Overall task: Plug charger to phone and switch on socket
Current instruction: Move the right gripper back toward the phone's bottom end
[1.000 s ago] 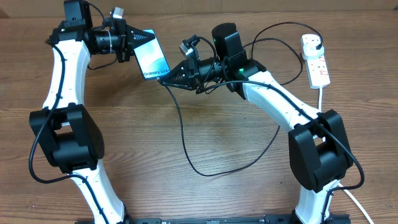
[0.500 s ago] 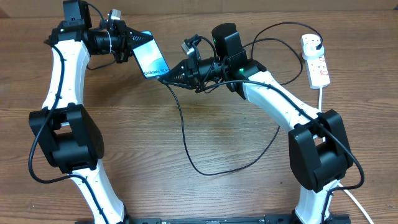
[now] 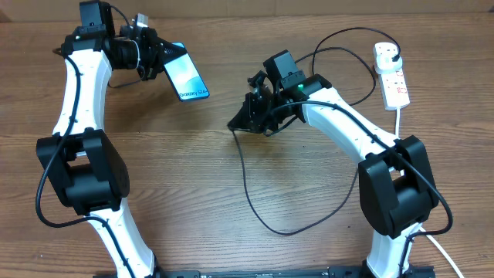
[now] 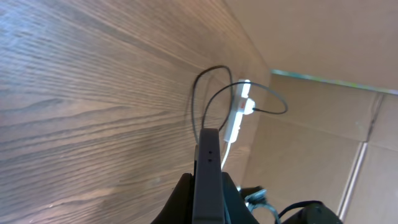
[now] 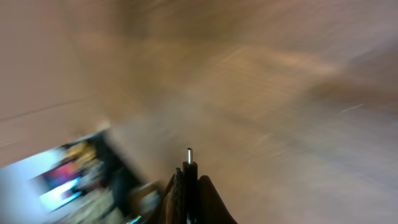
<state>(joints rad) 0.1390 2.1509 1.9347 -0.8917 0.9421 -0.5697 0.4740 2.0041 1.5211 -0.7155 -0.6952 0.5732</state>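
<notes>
slim blue-screened smartphone (image 3: 189,80) clamped in left pincer (image 3: 165,62), thin black charger cable (image 5: 189,159) tip clamped in right pincer (image 3: 232,126), well apart

The left gripper (image 3: 160,62) is clasping the phone (image 3: 187,77) while the right gripper (image 3: 235,123) is pinching the charger (image 3: 245,174) near the phone, not touching it.

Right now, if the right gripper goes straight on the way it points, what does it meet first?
Probably bare table: the right gripper, shut on the charger tip, aims left and downward, missing the phone. Depth is unclear.
</notes>
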